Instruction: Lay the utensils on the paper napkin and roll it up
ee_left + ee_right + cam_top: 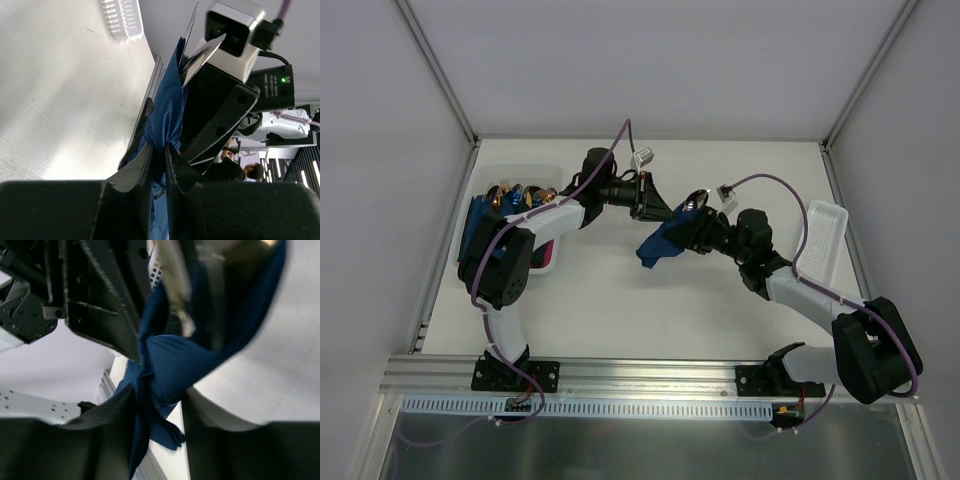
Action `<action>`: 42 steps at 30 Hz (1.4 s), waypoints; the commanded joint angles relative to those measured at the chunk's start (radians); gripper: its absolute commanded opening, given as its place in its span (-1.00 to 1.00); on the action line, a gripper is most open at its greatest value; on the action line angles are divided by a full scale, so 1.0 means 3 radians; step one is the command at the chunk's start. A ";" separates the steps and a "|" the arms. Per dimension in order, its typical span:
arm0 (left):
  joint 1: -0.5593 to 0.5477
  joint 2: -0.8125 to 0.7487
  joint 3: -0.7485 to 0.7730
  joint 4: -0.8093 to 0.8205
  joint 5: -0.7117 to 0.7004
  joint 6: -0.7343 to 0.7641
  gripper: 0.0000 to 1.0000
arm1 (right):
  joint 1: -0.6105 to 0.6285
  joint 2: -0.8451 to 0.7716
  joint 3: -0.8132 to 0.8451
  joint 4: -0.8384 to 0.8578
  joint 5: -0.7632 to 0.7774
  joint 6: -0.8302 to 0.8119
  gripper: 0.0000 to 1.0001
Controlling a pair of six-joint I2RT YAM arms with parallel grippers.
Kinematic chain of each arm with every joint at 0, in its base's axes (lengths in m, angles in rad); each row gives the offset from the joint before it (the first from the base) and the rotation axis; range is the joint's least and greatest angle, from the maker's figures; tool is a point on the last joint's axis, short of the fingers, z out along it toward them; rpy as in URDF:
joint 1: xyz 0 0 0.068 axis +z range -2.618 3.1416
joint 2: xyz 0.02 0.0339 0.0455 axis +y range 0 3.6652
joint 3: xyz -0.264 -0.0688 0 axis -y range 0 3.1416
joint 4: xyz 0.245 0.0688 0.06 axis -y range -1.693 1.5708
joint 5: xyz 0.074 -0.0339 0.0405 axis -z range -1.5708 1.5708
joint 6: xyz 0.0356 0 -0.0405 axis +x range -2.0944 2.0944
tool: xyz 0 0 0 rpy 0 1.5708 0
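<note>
Navy blue paper napkin [658, 247] is bunched up and lifted off the white table [620, 310] at mid-scene, hanging between the two grippers. Far left: a white plastic tray [545, 172] with narrow dark blue bundles with copper-gold tips [480, 225] in it. Left gripper [665, 213] reaches in from the left; in the left wrist view its jaws are nearly pressed together, pinching a fold of the napkin between the fingers [142, 162]. Slender silver-grey metal utensils [202, 52] stick out of the napkin's top end, just beside the right gripper's camera housing; in the top view one spoon-like head shows. Right gripper [685, 230] meets the napkin from the right; its jaws stand apart on either side of the blue bunch, and I cannot tell if they actually press it. Far right: a white perforated plastic basket [825, 235] near the table edge.
</note>
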 commanded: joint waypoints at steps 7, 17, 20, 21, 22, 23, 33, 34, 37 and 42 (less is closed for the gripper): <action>0.0060 -0.0246 -0.0162 0.0589 -0.0008 -0.0417 -1.00 | 0.0009 -0.0096 -0.0013 0.0467 -0.0060 -0.0054 -1.00; 0.0080 -0.0257 -0.0116 0.0391 0.0222 -0.0167 -0.54 | 0.0009 -0.0157 0.0043 0.0467 -0.0326 -0.0085 -1.00; 0.0085 -0.0297 -0.0132 0.0303 0.0324 0.0063 -0.12 | 0.0014 -0.0193 0.0068 0.0442 -0.0392 -0.0074 -1.00; 0.0085 -0.0303 -0.0122 0.0273 0.0364 0.0109 0.03 | 0.0014 -0.0193 0.0078 0.0432 -0.0433 -0.0074 -1.00; 0.0085 -0.0308 -0.0116 0.0272 0.0405 0.0135 0.07 | 0.0014 -0.0193 0.0079 0.0432 -0.0454 -0.0074 -1.00; 0.0085 -0.0303 -0.0086 0.0272 0.0507 0.0181 0.09 | 0.0009 -0.0193 0.0084 0.0427 -0.0474 -0.0074 -0.99; 0.0034 -0.0328 0.0062 -0.0254 0.0585 0.0820 0.16 | 0.0045 -0.0162 0.0160 0.0411 -0.0643 -0.0033 -1.00; 0.0004 -0.0333 0.0088 -0.0300 0.0580 0.0881 0.16 | 0.0045 -0.0152 0.0171 0.0411 -0.0653 -0.0028 -1.00; -0.0058 -0.0359 0.0165 -0.0571 0.0554 0.1143 0.14 | 0.0070 -0.0126 0.0216 0.0391 -0.0679 -0.0028 -1.00; -0.0124 -0.0349 0.0195 -0.0674 0.0554 0.1199 0.02 | 0.0106 -0.0086 0.0247 0.0360 -0.0694 -0.0054 -1.00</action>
